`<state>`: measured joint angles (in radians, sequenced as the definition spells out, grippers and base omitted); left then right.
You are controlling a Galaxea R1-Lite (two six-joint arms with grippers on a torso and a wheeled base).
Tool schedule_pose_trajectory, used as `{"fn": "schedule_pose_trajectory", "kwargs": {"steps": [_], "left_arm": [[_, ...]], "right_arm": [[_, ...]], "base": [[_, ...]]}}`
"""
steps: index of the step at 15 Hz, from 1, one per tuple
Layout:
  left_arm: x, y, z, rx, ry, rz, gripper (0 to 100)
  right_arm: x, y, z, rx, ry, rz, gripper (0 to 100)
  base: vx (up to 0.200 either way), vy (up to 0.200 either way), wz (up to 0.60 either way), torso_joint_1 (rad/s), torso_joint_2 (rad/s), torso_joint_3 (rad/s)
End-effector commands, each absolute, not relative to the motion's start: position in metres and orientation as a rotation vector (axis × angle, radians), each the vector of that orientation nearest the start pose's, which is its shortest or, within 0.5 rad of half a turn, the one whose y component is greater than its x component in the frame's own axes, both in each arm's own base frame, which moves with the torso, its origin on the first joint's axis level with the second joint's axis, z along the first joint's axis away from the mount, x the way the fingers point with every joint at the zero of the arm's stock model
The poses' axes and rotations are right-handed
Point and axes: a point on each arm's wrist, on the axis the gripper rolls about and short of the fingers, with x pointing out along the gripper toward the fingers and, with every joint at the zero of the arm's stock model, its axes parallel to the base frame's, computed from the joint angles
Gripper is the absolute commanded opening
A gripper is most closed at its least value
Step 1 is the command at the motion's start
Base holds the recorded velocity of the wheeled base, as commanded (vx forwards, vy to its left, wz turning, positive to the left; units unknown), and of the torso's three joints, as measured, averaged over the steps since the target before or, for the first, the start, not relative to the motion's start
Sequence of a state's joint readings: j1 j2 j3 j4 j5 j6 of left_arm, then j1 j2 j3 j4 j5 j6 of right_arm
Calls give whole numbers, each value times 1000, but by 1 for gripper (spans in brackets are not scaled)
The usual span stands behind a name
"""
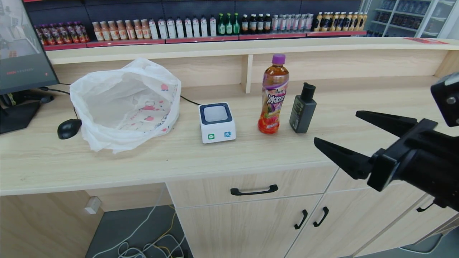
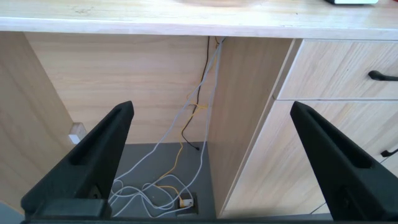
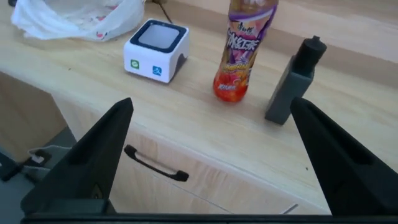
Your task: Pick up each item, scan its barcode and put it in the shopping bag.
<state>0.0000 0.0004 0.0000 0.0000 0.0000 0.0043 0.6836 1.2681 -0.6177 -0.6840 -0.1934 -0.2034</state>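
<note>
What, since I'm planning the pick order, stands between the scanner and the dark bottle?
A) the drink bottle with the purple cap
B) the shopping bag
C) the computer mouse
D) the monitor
A: the drink bottle with the purple cap stands upright on the counter, with the scanner on one side and the dark bottle on the other.
</note>
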Motion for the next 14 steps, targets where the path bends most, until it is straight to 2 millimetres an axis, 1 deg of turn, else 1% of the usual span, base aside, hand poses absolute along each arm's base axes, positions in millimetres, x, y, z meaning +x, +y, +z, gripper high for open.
{"fn": "schedule_pose_trajectory", "kwargs": {"steps": [1,2,4,5,6,8,11,13,14], "left_arm": [[-23,0,75,5,0,0,100],[-23,0,75,5,0,0,100],[-23,0,75,5,0,0,100],[-23,0,75,5,0,0,100],[-23,0,75,5,0,0,100],[-23,0,75,5,0,0,100],[-23,0,75,5,0,0,100],[-23,0,75,5,0,0,100],[-23,0,75,5,0,0,100]], "right_arm": [[181,146,230,-143,-77,423,100],[191,152,236,-96,-120,365,100],[207,163,246,-8,-145,283,100],[211,166,247,14,-144,277,100],[214,167,249,22,-149,275,100],[228,165,251,21,-153,241,100],[243,172,253,38,-166,229,100],[249,174,255,51,-173,221,100],[254,176,259,50,-187,216,100]], "base": [[0,0,0,0,0,0],[0,0,0,0,0,0],[0,0,0,0,0,0],[0,0,0,0,0,0],[0,0,0,0,0,0],[0,0,0,0,0,0],[0,0,0,0,0,0],[0,0,0,0,0,0],[0,0,0,0,0,0]]}}
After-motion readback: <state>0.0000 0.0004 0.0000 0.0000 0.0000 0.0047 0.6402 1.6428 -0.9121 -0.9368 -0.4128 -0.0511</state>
